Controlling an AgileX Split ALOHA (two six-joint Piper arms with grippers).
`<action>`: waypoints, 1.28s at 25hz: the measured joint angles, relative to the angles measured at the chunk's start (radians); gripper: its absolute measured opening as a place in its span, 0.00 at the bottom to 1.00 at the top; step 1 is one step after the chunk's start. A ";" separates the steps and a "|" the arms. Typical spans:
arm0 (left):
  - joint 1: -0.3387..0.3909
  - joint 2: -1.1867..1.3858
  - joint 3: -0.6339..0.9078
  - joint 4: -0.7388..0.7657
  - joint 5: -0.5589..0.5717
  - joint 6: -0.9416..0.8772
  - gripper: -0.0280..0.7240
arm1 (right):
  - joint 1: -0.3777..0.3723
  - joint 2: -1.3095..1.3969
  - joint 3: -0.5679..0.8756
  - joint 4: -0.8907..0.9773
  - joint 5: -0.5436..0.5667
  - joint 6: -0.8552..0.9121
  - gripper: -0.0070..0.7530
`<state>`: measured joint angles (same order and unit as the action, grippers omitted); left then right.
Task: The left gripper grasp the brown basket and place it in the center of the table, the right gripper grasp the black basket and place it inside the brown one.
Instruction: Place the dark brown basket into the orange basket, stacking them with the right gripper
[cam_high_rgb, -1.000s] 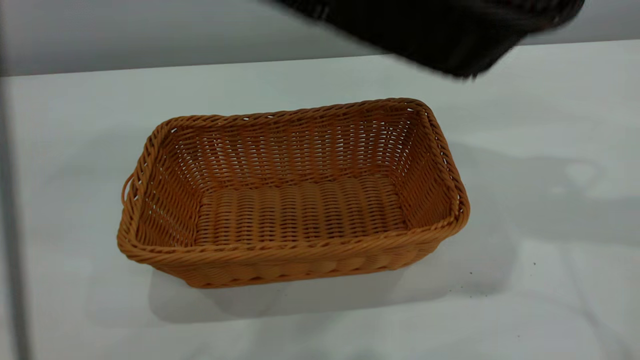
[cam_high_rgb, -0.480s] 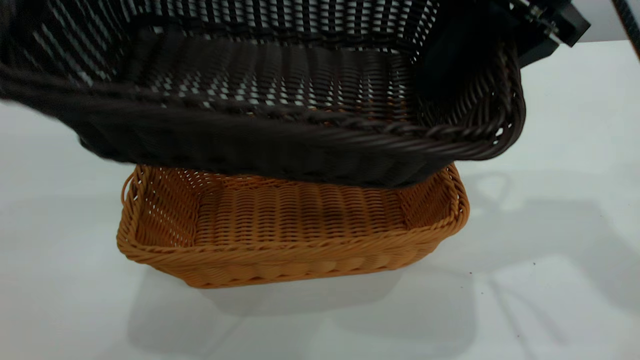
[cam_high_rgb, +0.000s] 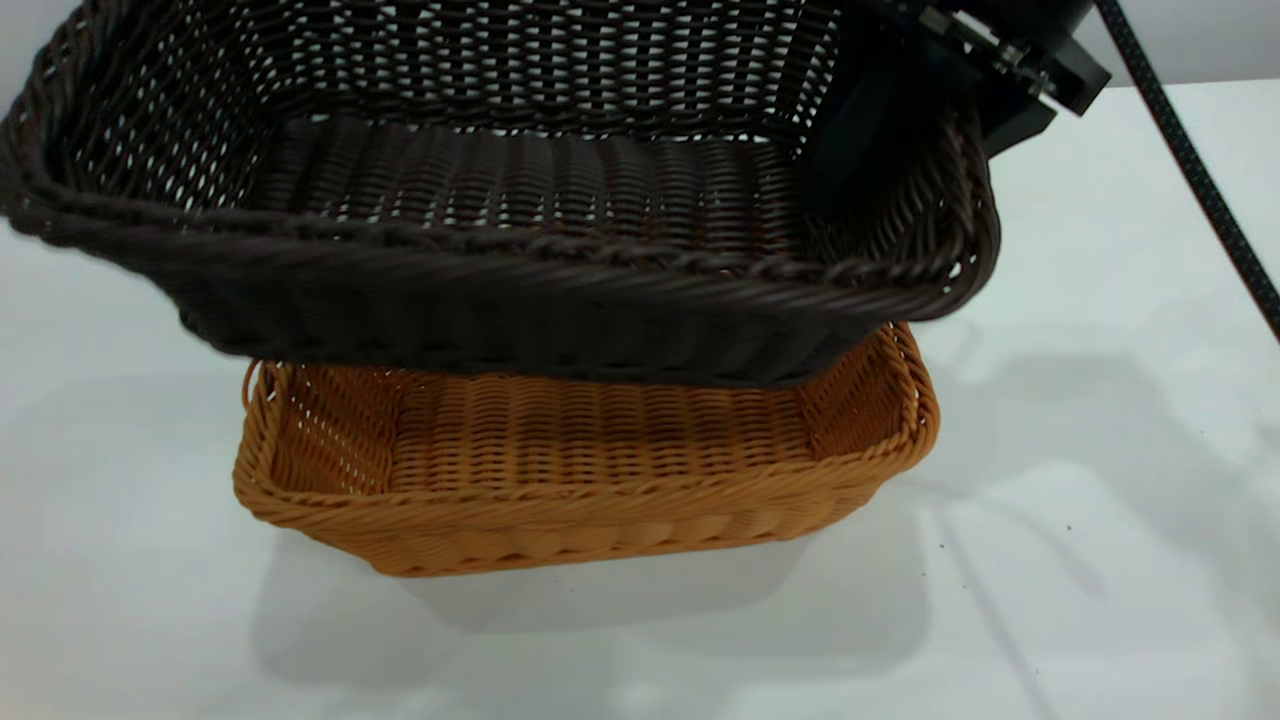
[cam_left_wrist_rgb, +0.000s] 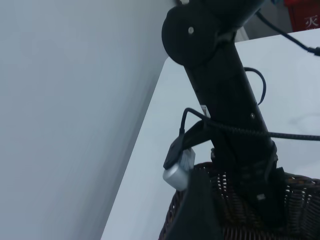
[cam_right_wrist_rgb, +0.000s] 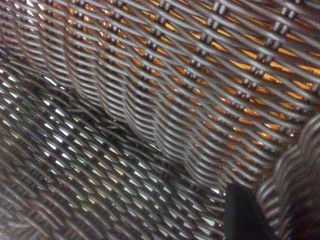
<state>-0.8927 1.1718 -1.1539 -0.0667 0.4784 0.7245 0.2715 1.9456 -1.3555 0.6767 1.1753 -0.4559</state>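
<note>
Presently my right gripper (cam_high_rgb: 905, 150) holds the black basket (cam_high_rgb: 480, 210) by its right-hand short wall, one finger inside the wall and the body outside it, closed onto the weave. The basket hangs in the air, its near rim lower than its far rim. Below it the brown basket (cam_high_rgb: 590, 480) sits flat on the table (cam_high_rgb: 1100, 500), in the middle region and well apart from the right edge; its far half is covered from view by the black one. I cannot tell whether the two touch at the far side.

Handling judgement: both baskets look like stiff woven strand, light for their bulk, open-meshed and not fragile. The flaring walls should let one nest in the other if lined up squarely. A hold at one end wall leaves the long body cantilevered, so I expect droop and swing at the free end. The braided rim is the firmest place to pinch; the mesh below it may flex. The surface looks smooth, so some slip in the fingers is possible.

View comparison: the exterior view gives the stacking relation and the tilt. My right wrist view shows only the black weave close up, with orange visible through the gaps, which indicates the brown basket lies beneath that portion. The left wrist view shows the right arm and its braided cable (cam_left_wrist_rgb: 280, 134) reaching down into the black basket near a table edge; a blurred finger of the left gripper itself is in view at the bottom.
</note>
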 joint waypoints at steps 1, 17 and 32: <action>0.000 0.000 0.000 0.000 0.001 0.000 0.75 | 0.001 0.008 0.000 0.003 0.000 -0.006 0.34; 0.000 0.000 0.000 0.001 0.007 0.001 0.75 | 0.001 0.110 0.000 -0.032 -0.036 -0.038 0.34; 0.000 0.000 0.000 -0.001 0.036 0.000 0.75 | 0.001 0.143 0.000 -0.039 -0.065 -0.067 0.34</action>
<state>-0.8927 1.1718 -1.1539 -0.0675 0.5145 0.7249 0.2727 2.0887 -1.3555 0.6381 1.1100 -0.5224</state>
